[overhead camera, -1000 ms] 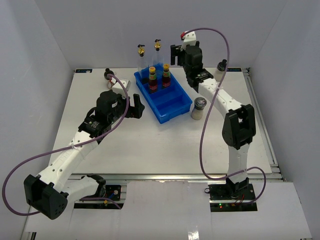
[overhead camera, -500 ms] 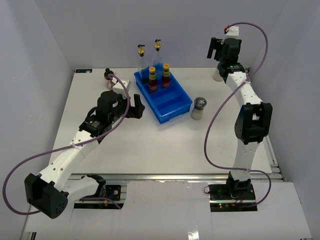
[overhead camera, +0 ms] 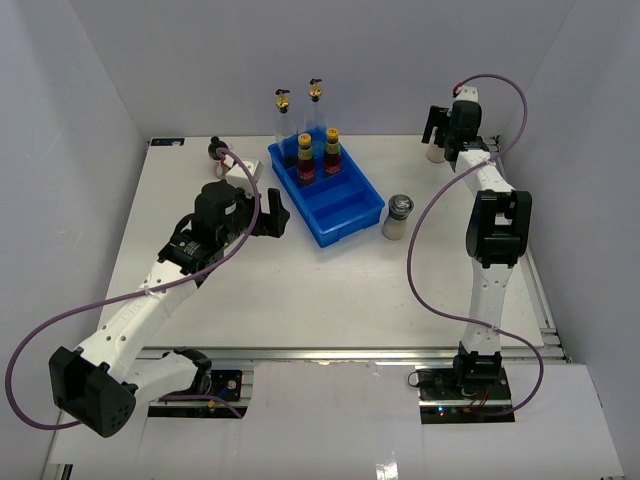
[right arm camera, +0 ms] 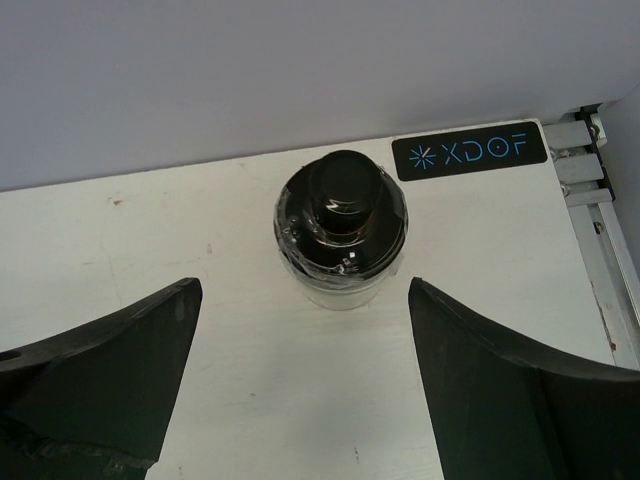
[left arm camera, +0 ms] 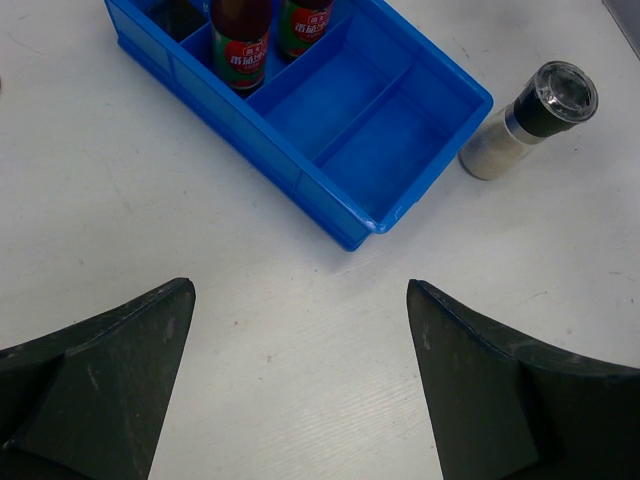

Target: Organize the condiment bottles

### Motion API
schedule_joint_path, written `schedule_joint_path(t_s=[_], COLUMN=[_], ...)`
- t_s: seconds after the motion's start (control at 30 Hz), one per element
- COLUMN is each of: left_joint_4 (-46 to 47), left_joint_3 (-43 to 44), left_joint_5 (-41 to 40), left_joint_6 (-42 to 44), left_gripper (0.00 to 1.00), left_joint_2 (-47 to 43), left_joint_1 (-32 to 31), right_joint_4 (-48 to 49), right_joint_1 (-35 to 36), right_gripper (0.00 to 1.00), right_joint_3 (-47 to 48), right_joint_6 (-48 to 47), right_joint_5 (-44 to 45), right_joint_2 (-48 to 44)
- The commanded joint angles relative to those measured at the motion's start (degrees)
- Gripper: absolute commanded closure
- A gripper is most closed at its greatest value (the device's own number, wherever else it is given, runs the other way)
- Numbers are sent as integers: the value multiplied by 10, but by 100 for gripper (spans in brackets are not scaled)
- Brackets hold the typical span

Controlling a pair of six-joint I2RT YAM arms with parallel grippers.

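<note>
Stretched out to far right corner, with right gripper point(right arm camera: 305, 288) spread wide before black-capped jar point(right arm camera: 343, 225), untouched; bent beside blue tray point(left arm camera: 385, 150), with left gripper point(left arm camera: 300, 288) wide apart, empty.

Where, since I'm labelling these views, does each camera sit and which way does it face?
Top external: above and behind the arms, looking down on the white table; both arms show, left gripper and right gripper.
Left wrist: on the left arm, facing down at the blue four-compartment plastic tray and the squat black-capped jar beside it; own dark fingers show.
Right wrist: facing a second black-capped jar near the back wall; own fingers show.
Shared: top and left wrist both show the tray and that jar.
</note>
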Motion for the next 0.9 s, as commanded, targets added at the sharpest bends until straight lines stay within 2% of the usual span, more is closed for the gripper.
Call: schedule_joint_path(t_s=[0.0, 0.2, 0.33, 0.7, 0.77, 0.87], left_joint_4=[3, 2, 2, -2, -1, -2], left_joint_3=[2, 3, 4, 7, 7, 7], left_joint_5=[12, 27, 26, 27, 27, 28], left_joint_6=[1, 3, 5, 6, 6, 6], left_gripper=[2, 2, 2, 2, 2, 2], left_joint_2=[-10, -9, -8, -2, -1, 2], left_joint_1=[-2, -3, -2, -2, -2, -2], right_joint_4=[69, 88, 73, 111, 117, 111], right_joint_1=[-7, -7, -7, -7, -7, -6], right_gripper=[10, 9, 8, 0, 9, 16], right_joint_3=[13, 32, 91, 117, 119, 124], right_joint_6=[0, -19, -23, -41, -45, -46], right_joint_5=[0, 5, 5, -4, -7, -9], right_joint_2=[14, 48, 94, 129, 134, 141])
